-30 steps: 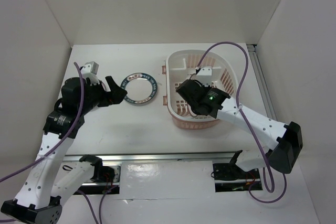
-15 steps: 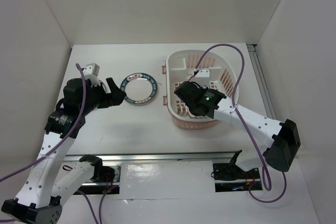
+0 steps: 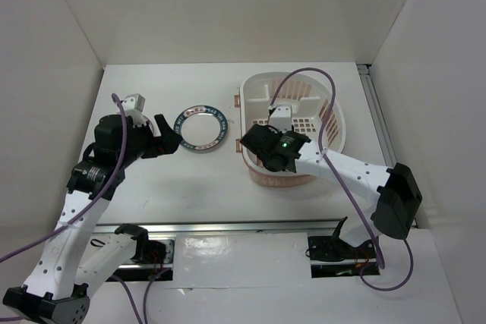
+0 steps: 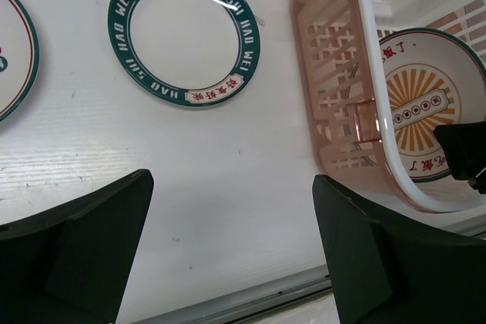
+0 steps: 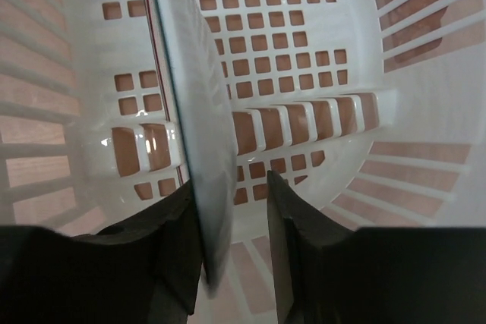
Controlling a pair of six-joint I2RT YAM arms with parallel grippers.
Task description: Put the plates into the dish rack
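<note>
While the right gripper (image 5: 231, 184) reaches into the rack (image 3: 332, 115), the sunburst plate (image 5: 199, 123) stands on its edge between the two fingers. Its rim runs from the fingers down toward the perforated base, a little tilted. It touches one finger (image 5: 171, 237), and a gap shows beside the other, so the jaws are slack around it and do not pinch. From the left wrist, this plate's face is white with an orange sunburst and a dark rim, and it looks toward the left arm. The lettered plate (image 4: 188, 32) lies flat on the table (image 4: 228, 180), just beside the rack's pink wall. A third plate (image 4: 11, 51) lies flat at the picture's left edge. The left gripper (image 4: 228, 240) is spread wide and holds nothing.
</note>
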